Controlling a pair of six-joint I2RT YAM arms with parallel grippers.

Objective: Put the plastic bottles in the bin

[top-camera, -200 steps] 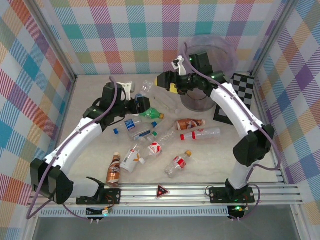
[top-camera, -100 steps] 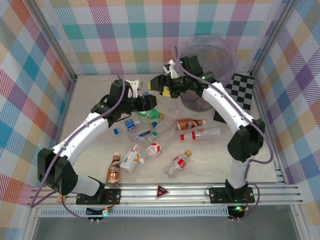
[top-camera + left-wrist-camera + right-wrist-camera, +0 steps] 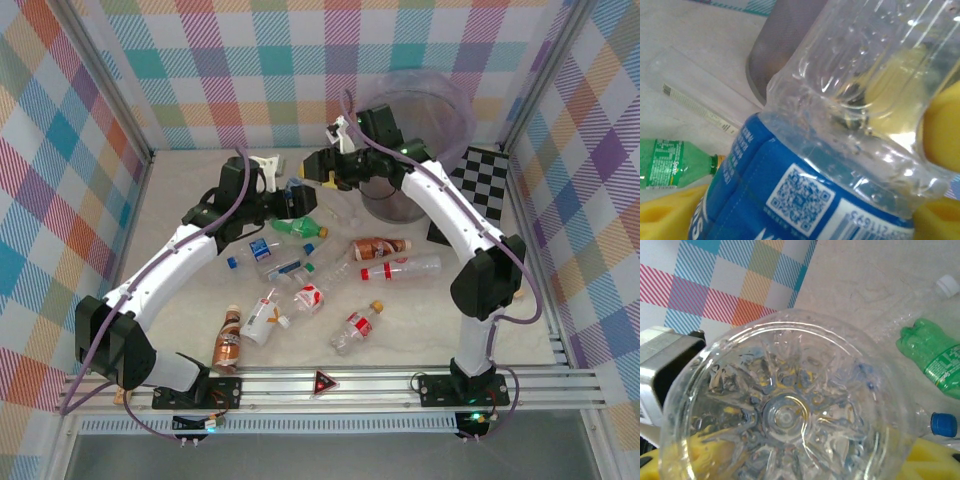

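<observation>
My left gripper (image 3: 290,203) (image 3: 805,220) is opening around a clear bottle with a blue label (image 3: 296,185) (image 3: 790,190), held off the table left of the bin (image 3: 440,100) (image 3: 780,45). My right gripper (image 3: 315,165) (image 3: 795,455) is closing, its yellow pads (image 3: 932,460) on either side of that bottle's base (image 3: 785,415). Below lies the green bottle (image 3: 300,228) (image 3: 670,162) (image 3: 935,355). Several more bottles lie on the table, among them a brown-labelled one (image 3: 380,246) and a red-labelled one (image 3: 400,268).
A black-and-white chequered board (image 3: 480,190) leans right of the bin. A clear unlabelled bottle (image 3: 695,90) lies beside the bin's foot. Chequered cloth walls close in the back and sides. A metal rail (image 3: 400,380) runs along the near edge.
The right gripper has stayed close to the held bottle's base. The left gripper has lifted slightly toward it with the blue-labelled bottle.
</observation>
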